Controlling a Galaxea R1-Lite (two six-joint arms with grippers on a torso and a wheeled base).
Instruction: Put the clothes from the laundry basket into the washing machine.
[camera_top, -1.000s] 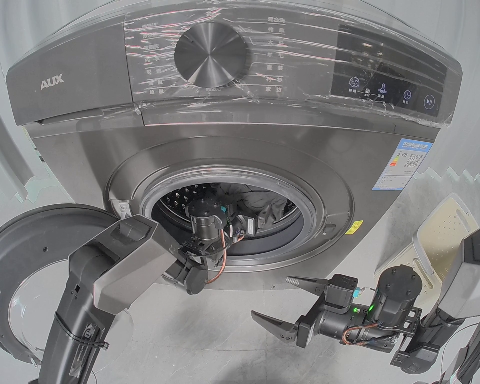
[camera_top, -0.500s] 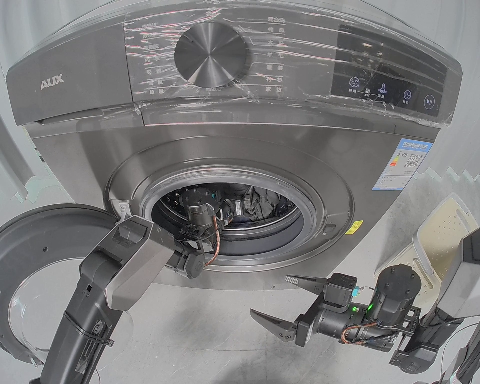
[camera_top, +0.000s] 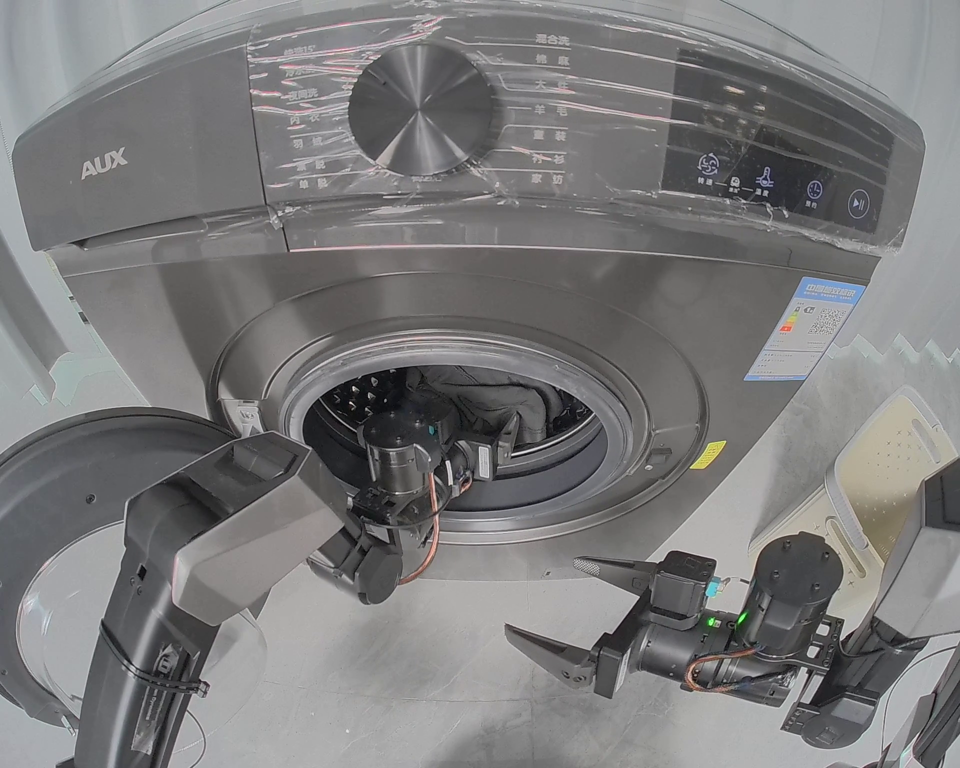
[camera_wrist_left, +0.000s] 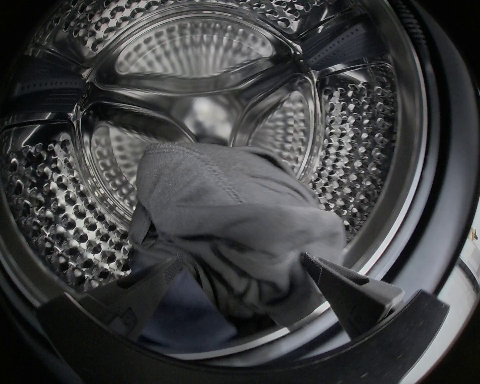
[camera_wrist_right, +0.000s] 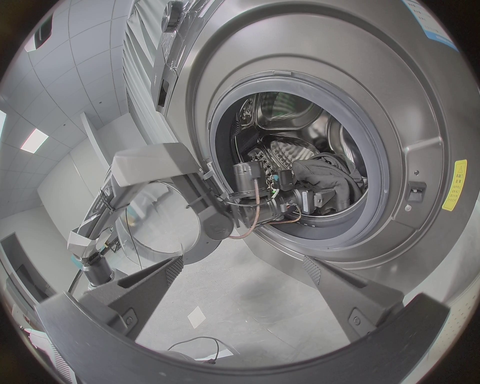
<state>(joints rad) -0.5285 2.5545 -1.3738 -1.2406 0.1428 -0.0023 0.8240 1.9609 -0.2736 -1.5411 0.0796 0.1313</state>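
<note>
Grey floor fronts the washing machine; left pincer sits at the front rim of the drum, spread wide. Grey clothes lie heaped between its fingers (unclamped); right pincer hovers over the floor, wide, holding nothing; laundry basket just beside that arm.

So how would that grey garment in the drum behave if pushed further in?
Probably floppy: the grey garment lies bunched and creased in the drum. A push from the left gripper would likely crumple it rather than slide it whole.
</note>
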